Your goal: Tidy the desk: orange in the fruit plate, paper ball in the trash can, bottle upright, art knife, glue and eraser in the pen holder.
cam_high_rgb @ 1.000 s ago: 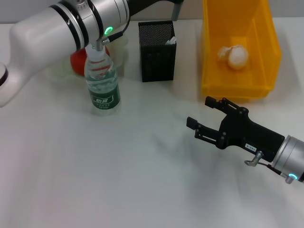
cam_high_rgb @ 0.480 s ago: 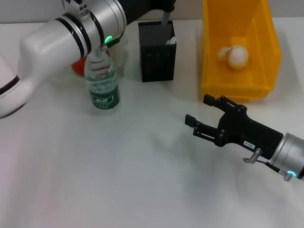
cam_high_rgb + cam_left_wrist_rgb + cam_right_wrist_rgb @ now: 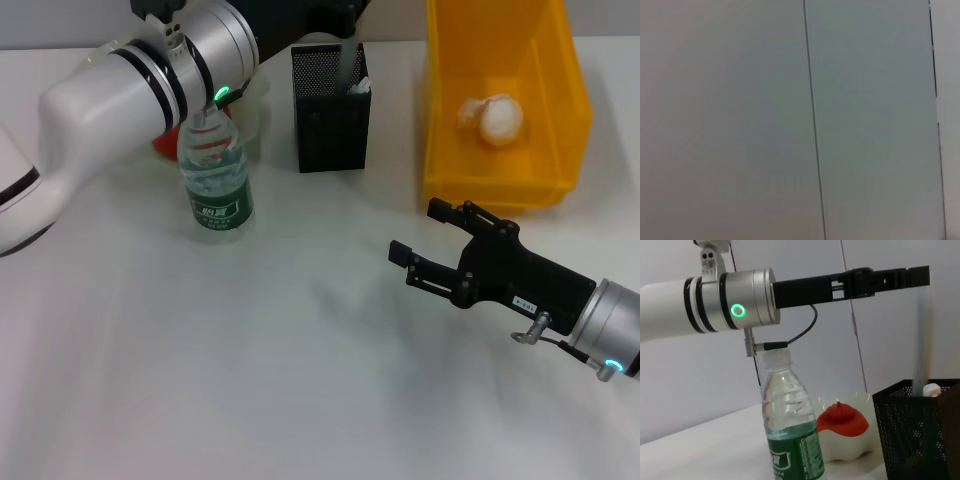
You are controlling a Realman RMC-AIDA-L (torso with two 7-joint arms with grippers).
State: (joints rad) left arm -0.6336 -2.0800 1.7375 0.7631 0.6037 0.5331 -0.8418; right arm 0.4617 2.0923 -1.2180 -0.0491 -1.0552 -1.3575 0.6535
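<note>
My left gripper (image 3: 900,277) hangs above the black mesh pen holder (image 3: 331,108), and just under it a blurred grey streak runs down into the holder, which I take to be an item dropping in; I cannot tell what it is, and I cannot tell whether this gripper is apart or together. A white piece, perhaps the eraser, already pokes above the holder's rim. My right gripper (image 3: 430,243) hovers low over the bare white surface (image 3: 250,380), fingers spread and holding nothing, one finger close to the yellow trash can's front edge. The bottle (image 3: 213,175) stands upright just under my left forearm, with the orange (image 3: 842,422) in the pale fruit plate (image 3: 852,452) behind it, and the paper ball (image 3: 491,118) lies in the yellow trash can (image 3: 500,190). The danger I judge greatest is my left arm: its connector plug sits right beside the bottle's cap, so pulling back low or sideways could clip the neck and topple the bottle. The falling item could also strike the holder's rim and bounce out onto the surface.
</note>
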